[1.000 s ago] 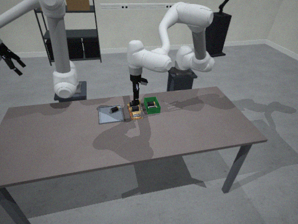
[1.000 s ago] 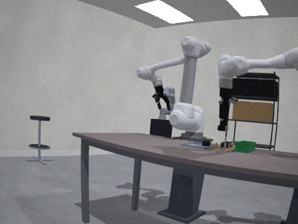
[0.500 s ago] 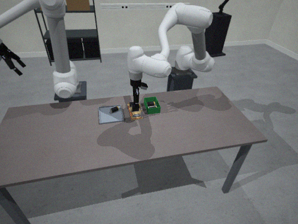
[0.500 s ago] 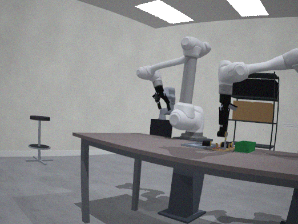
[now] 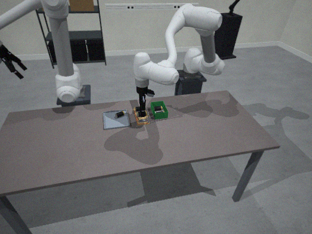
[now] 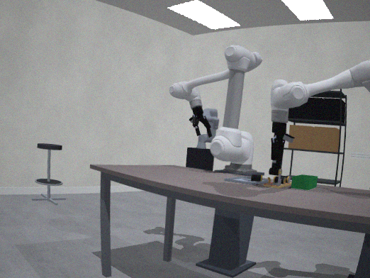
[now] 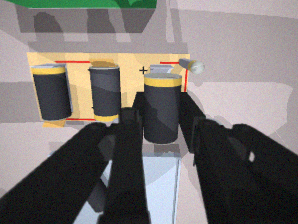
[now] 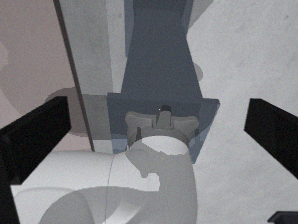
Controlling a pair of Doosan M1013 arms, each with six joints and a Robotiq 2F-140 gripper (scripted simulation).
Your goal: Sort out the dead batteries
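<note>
Plainly pinching: left gripper [image 5: 142,112] [image 6: 274,171] [image 7: 161,115], fingers drawn fairly close on the sides of a dark, yellow-banded battery [image 7: 162,109]. Banded end points toward the green box [image 5: 164,116] [image 6: 304,182] [image 7: 85,4]. Whether it touches the holder's contacts, I cannot tell.

Beneath the gripper: tan battery holder [image 5: 145,123] [image 6: 271,185] [image 7: 130,95]. The held battery overlaps the bay at its bulb end. In the other bays, two batteries lie side by side, an outer one [image 7: 52,92] and a middle one [image 7: 105,91], yellow ends opposite ways. Bulb [image 6: 280,172] [image 7: 196,66] just beside the held battery's banded end; lit or unlit, cannot tell.

Green box upright beside the gripper, at least one dark battery [image 5: 158,108] inside; full count unclear. Opposite side of gripper: shallow tray [image 5: 116,126] [image 6: 235,180] [image 7: 161,172] with a loose battery [image 5: 120,114] [image 6: 256,177] [image 7: 97,194].

Right gripper [image 5: 23,73] [image 6: 204,135] [image 8: 157,114]: spread wide, nothing between the fingers, well apart from the left one and off the table [image 5: 185,134] [image 6: 149,177].

Writing: one "+" on the holder, just beside the held battery. Brands unreadable.
</note>
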